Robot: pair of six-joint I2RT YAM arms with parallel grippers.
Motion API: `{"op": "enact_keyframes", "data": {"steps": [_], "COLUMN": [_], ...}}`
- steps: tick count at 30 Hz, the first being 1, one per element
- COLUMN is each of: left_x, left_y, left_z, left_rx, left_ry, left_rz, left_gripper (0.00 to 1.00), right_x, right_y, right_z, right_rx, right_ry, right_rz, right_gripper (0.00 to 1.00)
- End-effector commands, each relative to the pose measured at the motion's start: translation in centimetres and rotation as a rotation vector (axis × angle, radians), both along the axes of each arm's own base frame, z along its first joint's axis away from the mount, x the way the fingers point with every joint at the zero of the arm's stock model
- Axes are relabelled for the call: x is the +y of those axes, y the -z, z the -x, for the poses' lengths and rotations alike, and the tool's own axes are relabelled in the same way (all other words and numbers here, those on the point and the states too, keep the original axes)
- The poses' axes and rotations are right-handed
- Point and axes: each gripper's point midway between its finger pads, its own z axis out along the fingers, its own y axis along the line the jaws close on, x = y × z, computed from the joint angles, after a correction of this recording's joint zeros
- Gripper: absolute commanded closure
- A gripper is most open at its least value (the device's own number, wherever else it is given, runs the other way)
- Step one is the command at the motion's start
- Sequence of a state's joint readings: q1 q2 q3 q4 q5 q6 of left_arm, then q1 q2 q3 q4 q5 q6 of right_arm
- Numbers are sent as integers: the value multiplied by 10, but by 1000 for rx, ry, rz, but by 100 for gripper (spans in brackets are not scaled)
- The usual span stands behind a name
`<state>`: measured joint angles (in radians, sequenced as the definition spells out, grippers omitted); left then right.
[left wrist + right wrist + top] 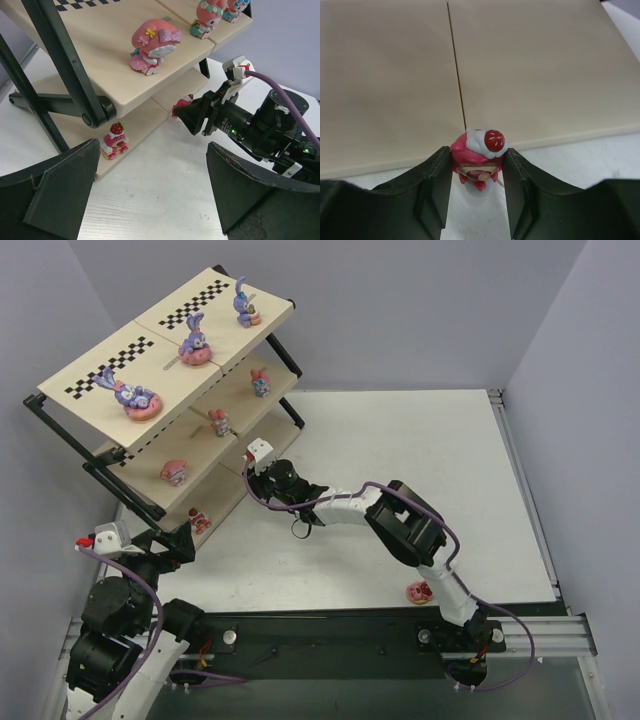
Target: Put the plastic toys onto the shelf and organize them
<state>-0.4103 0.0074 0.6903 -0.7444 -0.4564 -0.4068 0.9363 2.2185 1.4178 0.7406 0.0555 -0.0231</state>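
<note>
The top view looks down on the shelf (160, 375); both wrist views face its lower boards closely.

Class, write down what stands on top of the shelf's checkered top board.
Three purple bunnies: left bunny, middle bunny, right bunny. The top board covers much of the tiers beneath.

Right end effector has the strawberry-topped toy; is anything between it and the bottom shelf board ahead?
Nothing visible. The right end effector holds the strawberry-topped toy at the front edge of the bottom shelf board, and the board ahead of it is bare.
</note>
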Motion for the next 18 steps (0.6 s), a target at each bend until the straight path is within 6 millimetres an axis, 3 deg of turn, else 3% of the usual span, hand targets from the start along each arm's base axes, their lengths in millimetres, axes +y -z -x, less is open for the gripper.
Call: {"op": "enact_keyframes", "data": {"steps": [1,8,18], "left_x": [9,9,10], "left_y": [-27,-27,-26], "left_z": [19,19,19], "left_rx": [-158,-158,-156], "left_ry": [-3,-6,-9], "left_rz": [57,57,58], "left_gripper": [3,3,3], "right_x": [31,46,49], "right_y": [-46,-41,-39], "right_z": [-12,-22,-30], "right_rx": [-118,-133,-118], "right_ry": [-91,-112,-129], "right_rz": [-98,-111,-119], "right_gripper": [100,100,98]}}
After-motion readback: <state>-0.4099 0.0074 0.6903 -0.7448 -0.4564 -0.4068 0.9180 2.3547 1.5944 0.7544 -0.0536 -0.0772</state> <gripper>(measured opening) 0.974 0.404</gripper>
